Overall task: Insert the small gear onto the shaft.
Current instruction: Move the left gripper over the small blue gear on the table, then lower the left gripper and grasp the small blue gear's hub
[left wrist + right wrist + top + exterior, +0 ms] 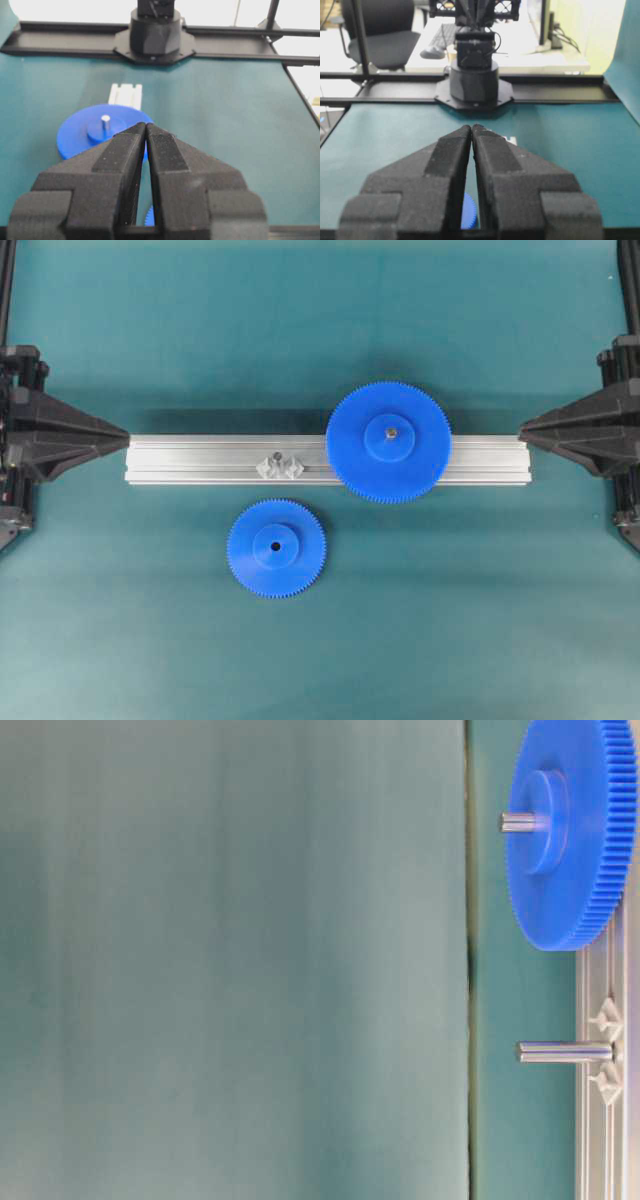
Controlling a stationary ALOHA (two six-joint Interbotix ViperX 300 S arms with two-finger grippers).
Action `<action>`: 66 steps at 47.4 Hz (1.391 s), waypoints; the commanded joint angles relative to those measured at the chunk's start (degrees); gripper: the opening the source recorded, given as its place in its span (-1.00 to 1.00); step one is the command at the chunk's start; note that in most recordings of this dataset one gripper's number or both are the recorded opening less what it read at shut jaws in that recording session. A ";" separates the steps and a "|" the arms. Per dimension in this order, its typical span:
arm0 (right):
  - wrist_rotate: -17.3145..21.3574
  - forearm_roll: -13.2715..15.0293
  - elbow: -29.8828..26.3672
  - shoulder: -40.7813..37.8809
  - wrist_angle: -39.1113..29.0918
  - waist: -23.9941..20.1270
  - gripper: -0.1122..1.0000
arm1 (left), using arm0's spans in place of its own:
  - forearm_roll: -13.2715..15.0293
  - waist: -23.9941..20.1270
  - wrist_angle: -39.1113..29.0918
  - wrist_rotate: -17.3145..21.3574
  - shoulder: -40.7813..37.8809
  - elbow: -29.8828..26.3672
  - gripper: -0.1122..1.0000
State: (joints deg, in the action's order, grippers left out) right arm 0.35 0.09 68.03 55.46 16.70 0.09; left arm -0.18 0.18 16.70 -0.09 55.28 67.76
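Observation:
The small gear [276, 547] lies flat on the teal mat, just in front of the rail, its dark centre hole facing up. The shaft [280, 465] stands bare on its silvery bracket on the rail, behind the small gear; from table level the shaft [565, 1052] shows as a thin grey pin. My left gripper [127, 433] is shut and empty at the rail's left end. My right gripper [521, 427] is shut and empty at the rail's right end. In the wrist views both the left gripper [145, 125] and the right gripper [471, 127] have their jaws together.
A long ribbed aluminium rail [200, 452] runs across the middle. The wider blue gear [389, 442] sits on its own pin on the rail's right half. A black arm base [155, 30] stands at the mat's far end, and bare teal mat surrounds the parts.

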 commanded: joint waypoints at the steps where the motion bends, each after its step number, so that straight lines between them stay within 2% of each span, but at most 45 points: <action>1: 0.18 -0.35 -1.23 -0.97 -0.09 0.44 -0.51 | -0.26 2.99 0.18 -3.43 -3.25 -3.34 -0.62; 5: 0.88 -2.29 -2.55 -2.20 -7.56 0.44 -0.39 | -0.44 3.43 -0.44 -7.29 -5.89 -4.57 -0.58; 10: 1.85 -2.64 -5.01 -3.34 -15.64 0.44 -0.51 | -0.88 3.78 -1.32 -10.72 -8.88 -5.80 -0.77; 15: 2.02 -2.64 -6.15 -3.69 -19.16 0.44 -0.53 | -0.88 4.48 -3.60 -10.55 -12.13 -7.65 -0.78; 25: 2.20 -2.64 -6.59 -5.54 -25.05 0.53 -0.53 | -0.88 7.65 -13.27 -10.55 -20.13 -12.13 -0.78; 38: 1.93 -2.11 -7.03 -8.35 -29.09 2.37 -0.52 | -0.97 9.84 -15.38 -11.43 -30.32 -17.05 -0.77; 45: 1.93 -2.11 -7.73 -9.05 -31.73 2.90 -0.52 | -0.88 9.93 -16.70 -11.43 -35.33 -20.39 -0.68; 51: 1.93 -2.11 -8.09 -9.67 -33.31 2.99 -0.52 | -0.88 9.93 -19.25 -11.43 -39.02 -22.41 -0.40; 63: 1.93 -2.11 -9.40 -11.07 -34.10 3.43 -0.52 | -0.88 10.11 -24.35 -10.46 -44.65 -26.63 0.74; 66: 1.93 -2.11 -9.40 -11.07 -34.10 3.87 -0.52 | -0.88 10.20 -26.46 -10.28 -46.14 -27.60 0.81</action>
State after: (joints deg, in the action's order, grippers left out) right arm 2.11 -2.11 60.21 44.47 -17.67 3.34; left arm -0.97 9.93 -8.00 -10.55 10.20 42.54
